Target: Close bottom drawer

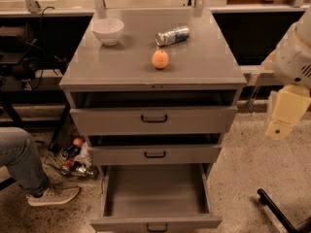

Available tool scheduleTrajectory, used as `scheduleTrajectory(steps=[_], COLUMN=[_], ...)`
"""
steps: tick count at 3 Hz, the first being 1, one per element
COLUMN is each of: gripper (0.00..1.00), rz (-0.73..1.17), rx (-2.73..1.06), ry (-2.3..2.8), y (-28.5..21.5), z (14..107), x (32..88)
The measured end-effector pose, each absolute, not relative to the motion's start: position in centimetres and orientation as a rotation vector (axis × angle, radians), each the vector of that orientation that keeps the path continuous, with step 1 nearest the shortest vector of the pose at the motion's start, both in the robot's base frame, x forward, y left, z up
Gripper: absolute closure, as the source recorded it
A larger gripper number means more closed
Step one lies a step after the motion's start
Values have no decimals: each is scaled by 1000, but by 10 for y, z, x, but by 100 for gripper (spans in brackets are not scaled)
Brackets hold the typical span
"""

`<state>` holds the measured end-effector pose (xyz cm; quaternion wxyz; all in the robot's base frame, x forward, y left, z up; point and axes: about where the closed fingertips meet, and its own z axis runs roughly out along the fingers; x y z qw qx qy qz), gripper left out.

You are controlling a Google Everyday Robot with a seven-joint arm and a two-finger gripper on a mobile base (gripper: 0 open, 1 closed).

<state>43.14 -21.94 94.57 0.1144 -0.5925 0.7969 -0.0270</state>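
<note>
The grey metal cabinet [194, 57] stands in the middle of the view with three drawers. The bottom drawer [155, 193] is pulled far out, and its plain grey tray is empty. Its front [121, 224] with the small black handle [156, 227] lies at the lower edge of the view. The middle drawer [154, 154] and the top drawer [154, 120] stand slightly out. My gripper [284, 115], a cream-coloured piece on the white arm [294, 52], hangs to the right of the cabinet at top-drawer height. It is apart from the cabinet and well above the bottom drawer.
On the cabinet top are a white bowl [108, 30], a lying can [172, 35] and an orange [160, 59]. A seated person's leg and shoe [34, 178] are at the left, with cans [73, 159] on the floor. A black bar [279, 212] lies at the lower right.
</note>
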Motion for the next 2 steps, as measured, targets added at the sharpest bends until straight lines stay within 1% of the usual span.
scheduleTrajectory(steps=[1, 2], gripper=[0, 0], rz=[8, 173], rx=[-1712, -1665], ry=[2485, 2636], y=[-219, -216], z=[882, 777], x=[409, 366])
